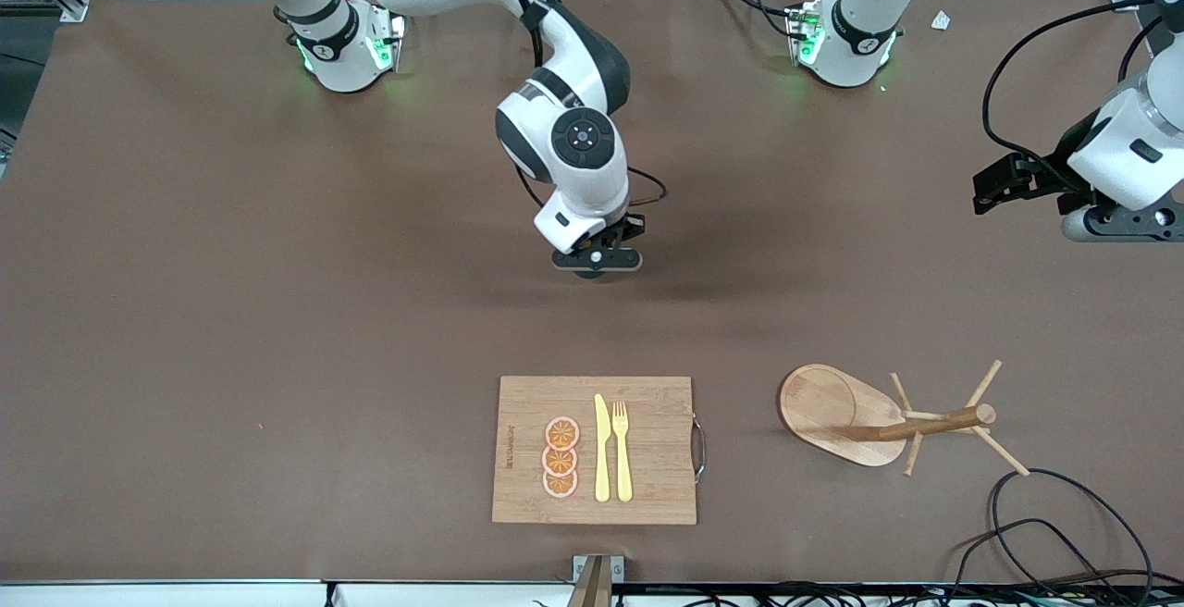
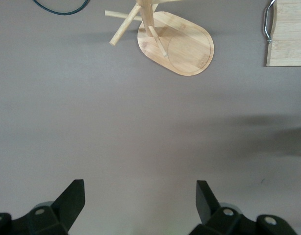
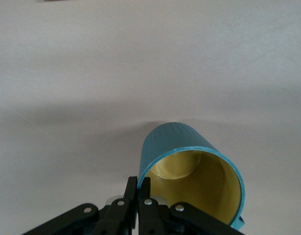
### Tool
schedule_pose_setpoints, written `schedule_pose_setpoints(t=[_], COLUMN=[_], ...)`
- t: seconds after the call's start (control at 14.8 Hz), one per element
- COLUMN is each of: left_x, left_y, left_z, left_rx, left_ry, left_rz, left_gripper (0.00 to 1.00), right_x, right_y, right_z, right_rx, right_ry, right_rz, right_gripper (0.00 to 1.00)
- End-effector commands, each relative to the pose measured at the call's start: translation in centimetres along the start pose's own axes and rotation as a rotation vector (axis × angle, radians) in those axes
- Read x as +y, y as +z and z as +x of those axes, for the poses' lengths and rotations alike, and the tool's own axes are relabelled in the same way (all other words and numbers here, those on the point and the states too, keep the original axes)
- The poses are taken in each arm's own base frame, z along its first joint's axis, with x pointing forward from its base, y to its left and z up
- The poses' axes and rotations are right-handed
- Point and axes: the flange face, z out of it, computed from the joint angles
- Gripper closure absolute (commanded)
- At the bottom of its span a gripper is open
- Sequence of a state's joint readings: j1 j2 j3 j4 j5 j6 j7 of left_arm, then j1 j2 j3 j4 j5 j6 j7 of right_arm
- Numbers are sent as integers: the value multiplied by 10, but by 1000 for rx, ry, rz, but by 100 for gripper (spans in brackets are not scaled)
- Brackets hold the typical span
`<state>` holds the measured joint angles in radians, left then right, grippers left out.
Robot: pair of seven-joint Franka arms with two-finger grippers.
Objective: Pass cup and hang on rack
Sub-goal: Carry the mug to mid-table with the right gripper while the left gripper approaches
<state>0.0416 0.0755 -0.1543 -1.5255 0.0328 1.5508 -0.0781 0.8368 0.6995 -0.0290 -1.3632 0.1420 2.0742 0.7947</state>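
Nearest the front camera, toward the left arm's end, the rack [image 1: 883, 420] is standing on the table while the right gripper [image 1: 597, 260], over mid-table, is pinching the upright cup [image 3: 189, 171] by its rim, and the left gripper [image 1: 1004, 183] is waiting with fingers spread, apart from the cup and closer to the rack.

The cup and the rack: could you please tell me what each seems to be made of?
The cup: probably glazed ceramic, though enamel or plastic is possible; teal ribbed outside, glossy yellow inside with a reflection.
The rack: light wood, perhaps bamboo; pale grain on the oval base, smooth, likely unpainted finish on post and pegs.
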Motion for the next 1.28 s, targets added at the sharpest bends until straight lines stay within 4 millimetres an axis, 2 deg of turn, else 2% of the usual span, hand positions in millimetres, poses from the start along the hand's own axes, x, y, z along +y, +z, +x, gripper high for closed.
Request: schedule_pose_setpoints(t=[0.0,0.27,0.47,0.54,0.68,0.74,0.88,1.08,1.22], left_x=[3,5,9,19,32,34,53,62,82], left_y=[-1,0,2,2,3,5,10,12,15], left_z=[5,5,7,6,5,6,6,6,5], left_rx=[17,17,13,13,13,9,3,2,23], left_ry=[-1,2,8,13,-28,-50,-41,-73,-20], left_rz=[18,18,17,18,20,18,21,26,137], left_gripper=[0,0,0,0,0,0,0,0,0], right_x=[-3,12,12,12,16,18,16,20,34], right_y=[11,23,28,28,27,27,24,12,-10], right_z=[22,43,43,43,47,49,49,54,69], right_rx=[15,8,4,2,-5,-12,-19,-51,-57], right_ry=[19,55,58,60,73,84,97,192,240], right_rz=[6,-7,-11,-9,-3,7,28,76,120], right_gripper=[100,100,100,98,81,66,0,0,0])
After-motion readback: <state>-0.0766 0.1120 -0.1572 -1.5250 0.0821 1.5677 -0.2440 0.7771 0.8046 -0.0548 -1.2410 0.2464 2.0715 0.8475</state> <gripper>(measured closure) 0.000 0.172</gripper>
